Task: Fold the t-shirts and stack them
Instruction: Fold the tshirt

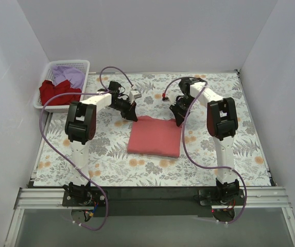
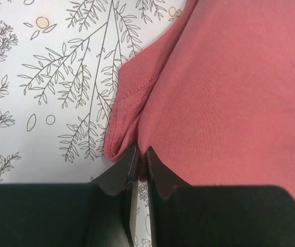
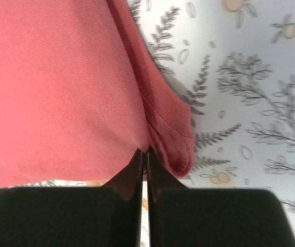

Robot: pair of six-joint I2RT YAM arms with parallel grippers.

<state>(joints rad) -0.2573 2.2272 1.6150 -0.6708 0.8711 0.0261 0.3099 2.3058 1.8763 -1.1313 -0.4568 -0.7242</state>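
Coral-red soft fabric t-shirt lay folded mid-table on the grey-and-orange floral cloth when I checked. Left gripper and right gripper each pinched a far corner, fingers pressed nearly together.

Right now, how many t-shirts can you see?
3. A coral tee lies folded in the middle of the cloth; a dark red tee and a lavender tee sit in the basket, far left. More could be hidden beneath those.
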